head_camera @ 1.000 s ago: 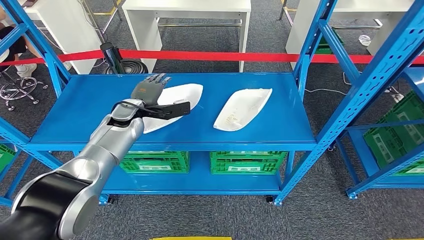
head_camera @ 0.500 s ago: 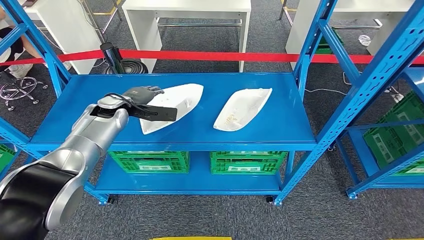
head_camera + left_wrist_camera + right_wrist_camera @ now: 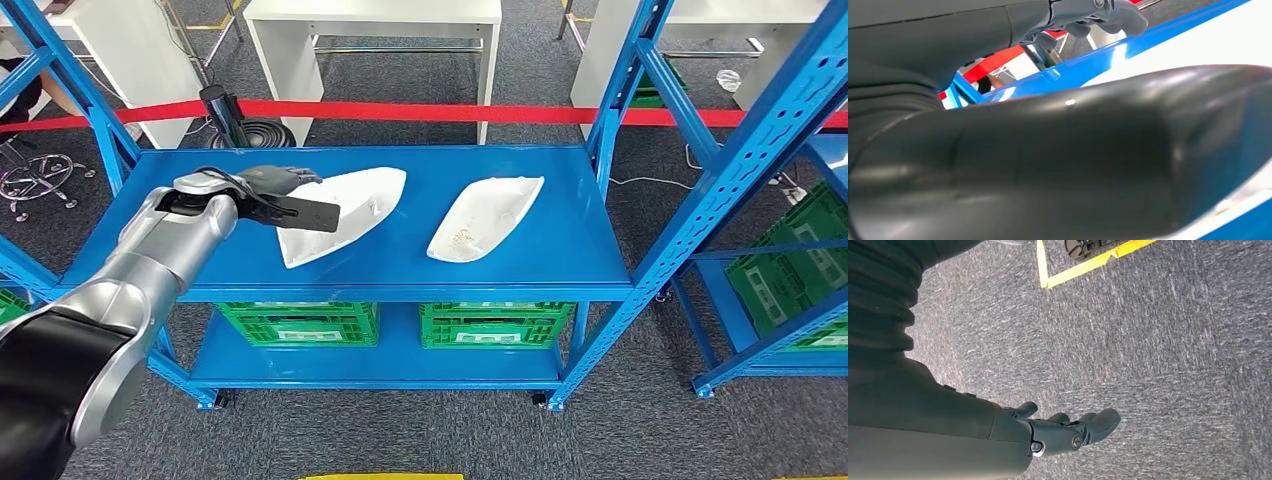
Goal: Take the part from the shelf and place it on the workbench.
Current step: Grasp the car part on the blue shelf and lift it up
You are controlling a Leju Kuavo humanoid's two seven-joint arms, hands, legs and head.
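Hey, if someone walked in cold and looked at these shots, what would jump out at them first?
Probably the two white parts on the blue shelf: the left part and the right part lie side by side on its top deck. Next, the silver left arm reaching in from below, its left hand at the left part's near end. Beyond the shelf a red barrier tape runs across the floor.

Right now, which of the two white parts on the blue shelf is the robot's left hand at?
The left white part, the one nearer the shelf's left end. The left hand is at its left edge, while the right white part lies apart, untouched.
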